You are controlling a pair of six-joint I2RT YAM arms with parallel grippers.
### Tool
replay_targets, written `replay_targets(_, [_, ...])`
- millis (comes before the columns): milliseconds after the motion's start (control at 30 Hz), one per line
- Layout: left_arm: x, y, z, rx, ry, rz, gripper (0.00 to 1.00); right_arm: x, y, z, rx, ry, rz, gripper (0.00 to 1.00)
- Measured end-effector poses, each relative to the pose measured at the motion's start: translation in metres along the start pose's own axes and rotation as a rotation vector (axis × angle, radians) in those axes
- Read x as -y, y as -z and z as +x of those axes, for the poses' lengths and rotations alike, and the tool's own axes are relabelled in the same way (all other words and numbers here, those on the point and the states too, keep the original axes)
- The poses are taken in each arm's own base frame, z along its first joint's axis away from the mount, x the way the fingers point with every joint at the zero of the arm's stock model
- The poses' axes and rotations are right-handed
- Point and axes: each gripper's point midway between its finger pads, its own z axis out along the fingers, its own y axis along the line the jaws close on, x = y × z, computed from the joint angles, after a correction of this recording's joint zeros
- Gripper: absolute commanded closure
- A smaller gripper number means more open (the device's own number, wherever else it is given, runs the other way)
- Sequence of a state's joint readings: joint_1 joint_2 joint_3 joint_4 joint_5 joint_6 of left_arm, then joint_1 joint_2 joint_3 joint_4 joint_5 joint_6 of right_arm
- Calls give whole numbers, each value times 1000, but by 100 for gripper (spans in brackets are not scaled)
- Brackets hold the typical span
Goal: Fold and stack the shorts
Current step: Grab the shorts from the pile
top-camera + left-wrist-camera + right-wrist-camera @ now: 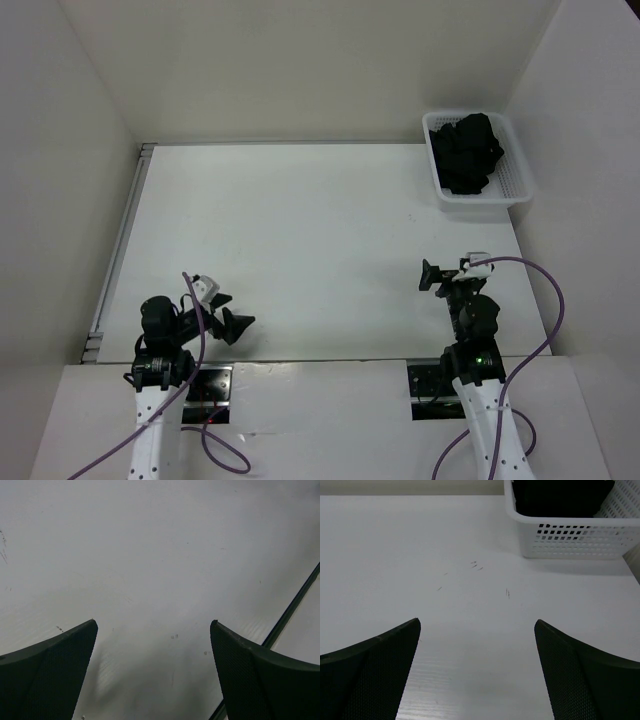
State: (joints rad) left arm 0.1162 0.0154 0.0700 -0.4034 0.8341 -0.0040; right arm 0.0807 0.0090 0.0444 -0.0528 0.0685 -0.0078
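The black shorts (468, 150) lie bunched in the white mesh basket (517, 185) at the table's far right corner. They also show in the right wrist view (560, 495) inside the basket (575, 540). My left gripper (232, 318) is open and empty, low over the table near the front left. In its wrist view (154, 630) only bare table lies between the fingers. My right gripper (440, 276) is open and empty near the front right, well short of the basket; in its wrist view (477, 625) the jaws stand wide apart.
White walls close in the table on the left, back and right. A dark seam (292, 605) runs along the table in the left wrist view. Small dark marks (476, 566) dot the surface ahead of the right gripper.
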Motion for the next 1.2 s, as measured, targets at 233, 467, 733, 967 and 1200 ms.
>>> replay_targets(233, [10,0,-2,7,-4,55,0,-9,0,0,1,61,-66,0])
replay_targets(467, [-10,-2,-55,180,-208,-35,0,-83,20,3,256,958,-666,1])
replay_targets(733, [-20,30,-183,402,-391,-238,0,-131,52,-68,815,1314,-770,0])
replay_targets(967, [-110,-27,-247,137,-144,-351,0,-156,28,-167,783,1174,-913,0])
replay_targets(1200, [-109,-67,-181,-120,0,-290,0,-170,-125,-321,470,633,-589,0])
